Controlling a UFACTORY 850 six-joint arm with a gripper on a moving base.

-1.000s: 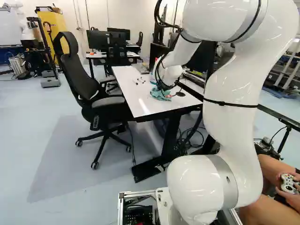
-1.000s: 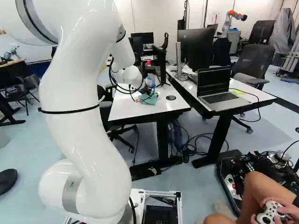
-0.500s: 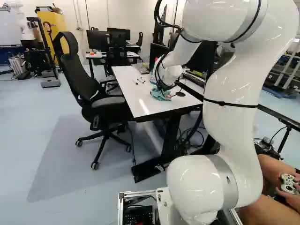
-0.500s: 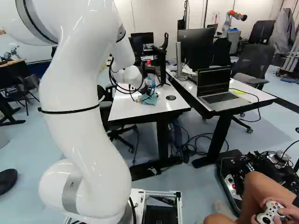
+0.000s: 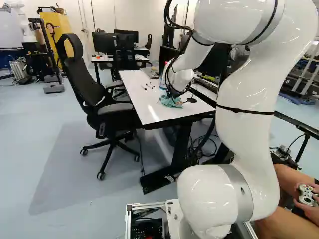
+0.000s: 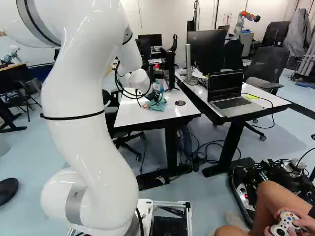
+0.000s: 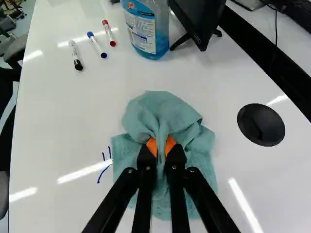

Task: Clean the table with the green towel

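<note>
In the right base view my gripper [image 6: 153, 100] is low over the white table [image 6: 129, 113], partly hidden by cables. The wrist view has the gripper [image 7: 161, 148] shut on a bunched fold of the green towel [image 7: 163, 114], pinched between its orange pads. The rest of the towel spreads on the table [image 7: 73, 121] around and beneath the fingers. Blue pen marks [image 7: 103, 167] show on the tabletop right beside the towel's edge.
Ahead of the towel stand a bottle of blue liquid [image 7: 148, 29] and a black monitor stand [image 7: 199, 22]. Several markers [image 7: 97, 44] lie near the bottle. A black round disc [image 7: 261, 124] is beside the towel. An office chair [image 5: 112, 107] stands against the table.
The gripper and towel have shifted slightly on the table, by little in the base views. The grip looks unchanged, and the base has not moved.
</note>
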